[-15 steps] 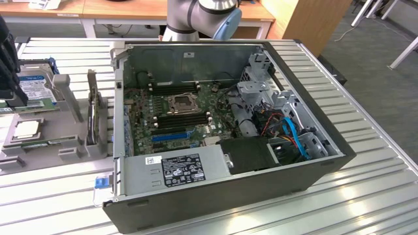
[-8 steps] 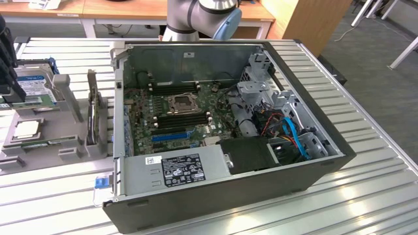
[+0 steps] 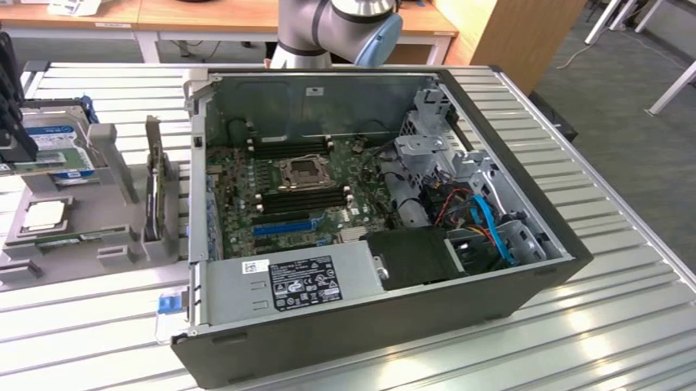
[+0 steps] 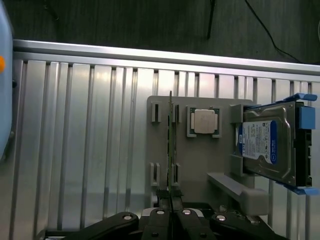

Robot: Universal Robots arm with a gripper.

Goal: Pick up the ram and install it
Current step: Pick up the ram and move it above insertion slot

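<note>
I am watching two views of a metal slatted table [image 3: 609, 326]. The exterior view is showing an open computer case [image 3: 544, 277] lying on its side, its motherboard [image 3: 293, 183] facing up, with the robot arm [image 3: 337, 28] rising behind it. At the exterior view's left, a grey fixture [image 3: 120, 252] is sitting beside the case.

The wrist view is looking straight down on that fixture and is bringing in the gripper [image 4: 170, 200]. Its two black fingers are pressing together, with the ram between them.

The ram [image 4: 171, 130] is held on edge in the closed fingers, above the fixture's slotted brackets, so I am seeing it as a thin green line. Its long axis is running parallel to the table's slats, and one end is lining up with the closed fingertips; they are holding it. A square processor chip [image 4: 204, 121] is resting just beside the ram, and a blue-labelled hard drive [image 4: 265, 145] is sitting beyond the chip.

In the exterior view the ram [image 3: 78, 239] is showing as a green strip whose one end is pointing toward the case.
</note>
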